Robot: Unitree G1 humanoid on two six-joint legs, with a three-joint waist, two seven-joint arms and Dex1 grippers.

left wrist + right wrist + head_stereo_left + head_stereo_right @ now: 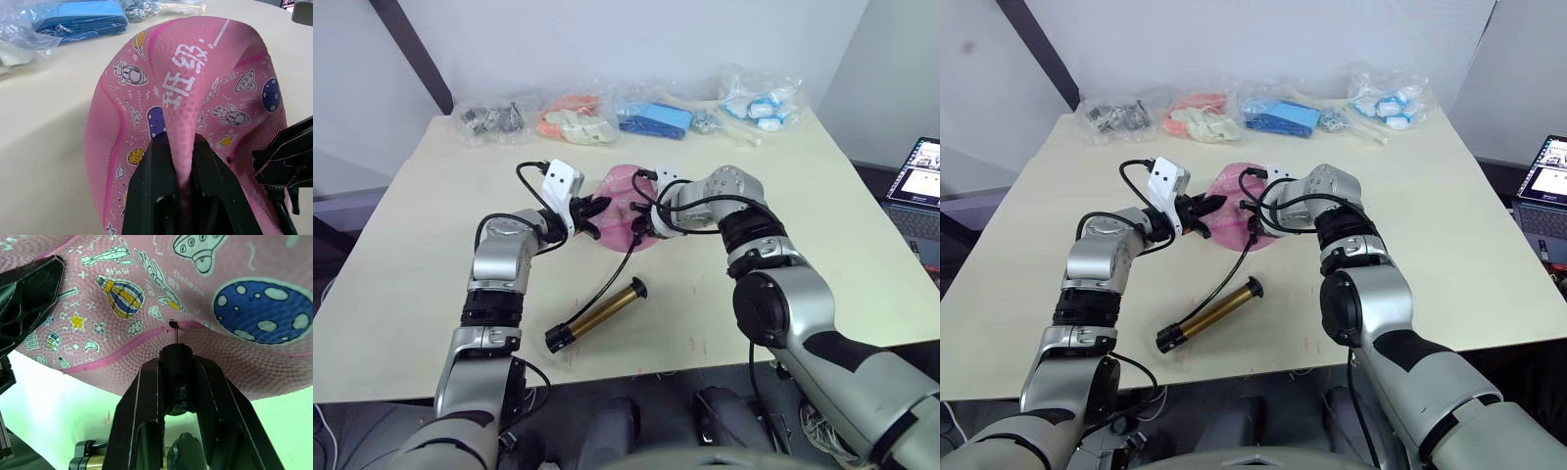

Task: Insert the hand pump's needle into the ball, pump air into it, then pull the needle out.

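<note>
The ball before me is pink, slack and creased, printed with rockets and planets, held up over mid-worktop by the left gripper. The needle stands with its tip at the ball's small valve hole. The hand pump, bronze-gold with black ends, lies flat nearer me, its thin black hose running up to the ball.

The right gripper is closed on the needle by its black fitting. The needle tip sits at a small dark hole in the pink ball, on a seam line. Other gripper's black finger touches the ball nearby. Pump body lies below, on the table.
</note>
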